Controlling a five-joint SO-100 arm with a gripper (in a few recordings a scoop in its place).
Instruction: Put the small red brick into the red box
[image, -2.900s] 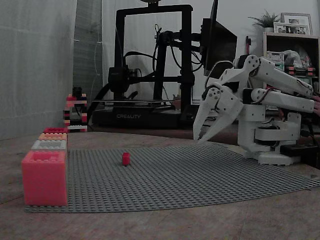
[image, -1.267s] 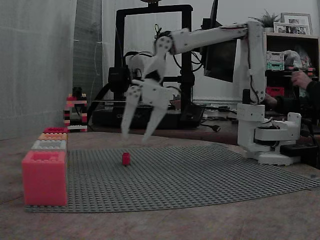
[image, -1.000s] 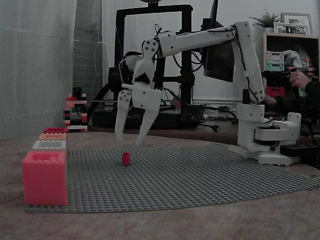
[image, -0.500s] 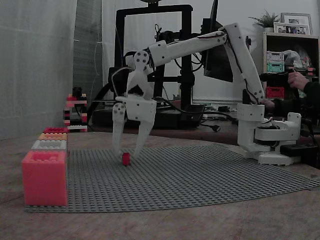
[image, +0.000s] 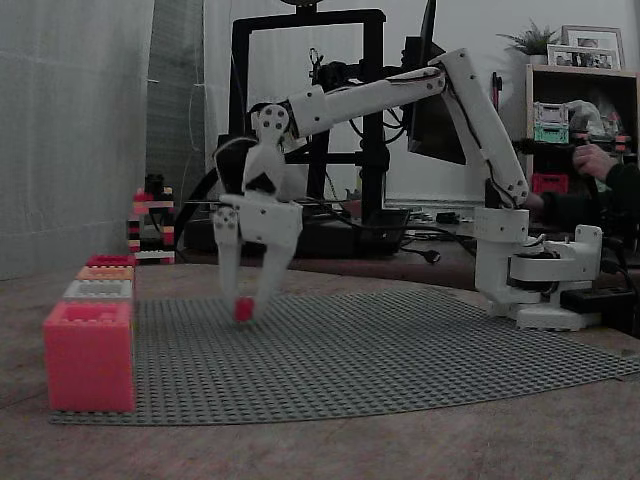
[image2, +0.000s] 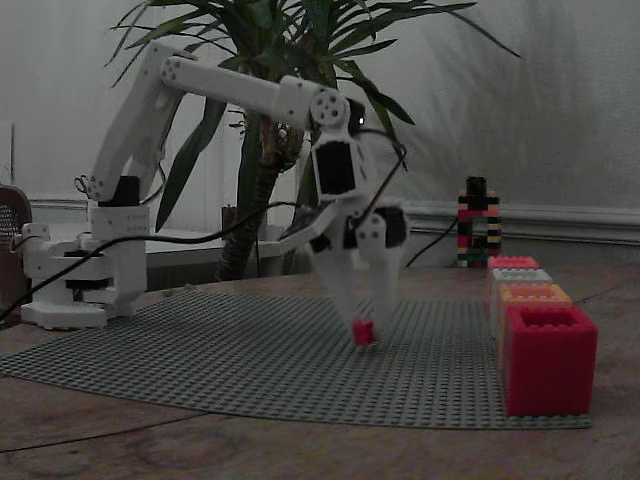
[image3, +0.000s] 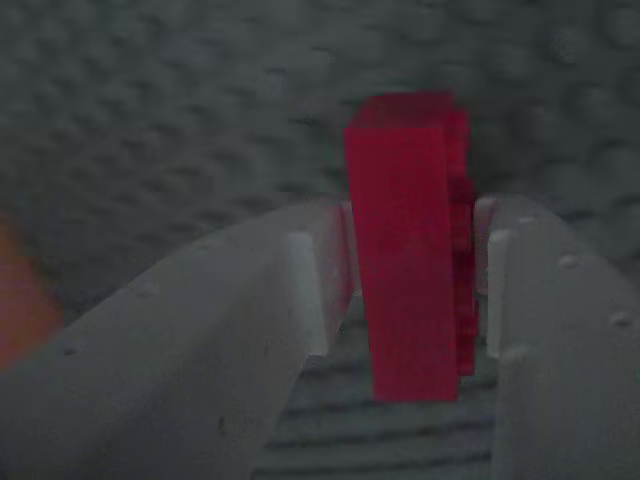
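The small red brick (image: 243, 310) (image2: 363, 333) (image3: 405, 270) sits between my white fingers, low over the grey studded baseplate (image: 400, 350) (image2: 220, 350). My gripper (image: 243, 303) (image2: 362, 322) (image3: 410, 225) points straight down and is shut on it. In the wrist view both fingers press against the brick's sides. The red box (image2: 548, 358) (image: 110, 260) stands at one end of a row of boxes along the plate's edge, well apart from the gripper.
The row also holds an orange box (image: 105, 272) (image2: 533, 295), a grey box (image: 98, 290) (image2: 520, 277) and a coral-pink box (image: 88, 355) (image2: 512, 262). A small brick tower (image: 150, 225) (image2: 477, 222) stands beyond it. A 3D printer (image: 300, 130) is behind the plate.
The arm swung from its folded pose out over the plate and came down on the brick. The fingers closed on the brick, which has shifted slightly left and up in the fixed view.
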